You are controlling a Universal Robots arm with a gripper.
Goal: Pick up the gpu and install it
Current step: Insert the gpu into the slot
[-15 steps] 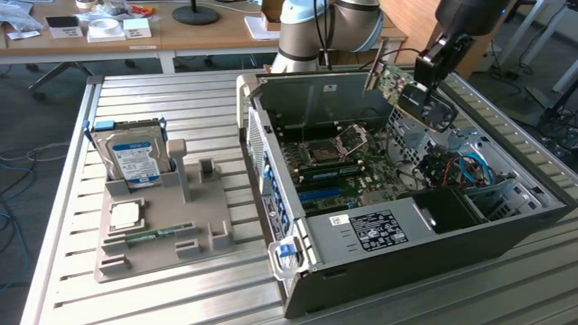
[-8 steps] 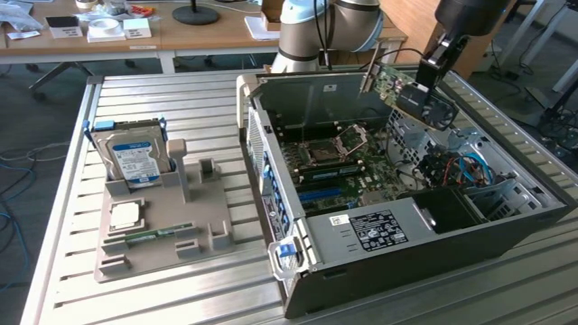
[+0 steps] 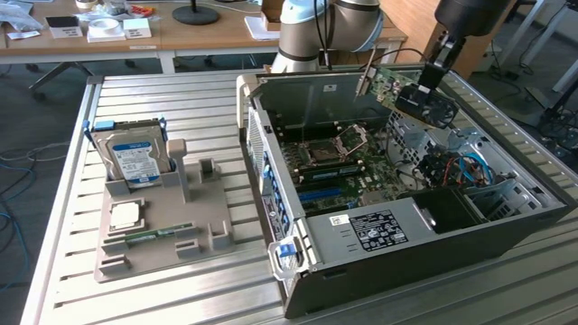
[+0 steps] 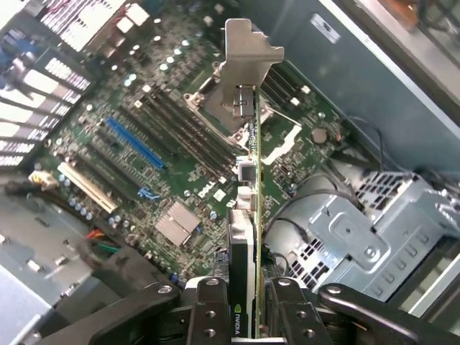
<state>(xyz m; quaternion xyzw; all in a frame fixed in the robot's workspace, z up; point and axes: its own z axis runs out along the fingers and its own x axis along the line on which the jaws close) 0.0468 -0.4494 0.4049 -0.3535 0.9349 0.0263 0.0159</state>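
Exterior view first: a slatted silver metal table [image 3: 181, 95] carries a large black desktop computer case [image 3: 505, 230], lying on its side with the side panel off. Inside it lies the green motherboard [image 3: 361, 179], with a square CPU socket [image 3: 329, 150] near its middle. Behind the case rises the pale grey robot arm [image 3: 316, 27]. Towards the exterior view's left, well apart from the case, a grey plastic parts holder [image 3: 153, 257] rests on the table. A boxy silver hard drive with a blue-and-white label [image 3: 134, 159] stands upright in it, and a small narrow green memory stick [image 3: 158, 235] lies flat nearer the front.

The gpu [image 3: 390, 82], a thin green card with a dark face, hangs tilted in the air over the far end of the open case, clear of the motherboard. The black gripper [image 3: 429, 81] is clamped on its dark end.

From the wrist view, the gripper [image 4: 241, 302] grasps the gpu [image 4: 248, 187] edge-on, with black fingers [image 4: 208, 309] pressed against both faces. The card stretches away from the gripper, with its pale metal bracket [image 4: 248, 65] at the far end, above the motherboard [image 4: 180, 180]. A long blue expansion slot [image 4: 136, 144] lies off to one side of the card, apart from it.
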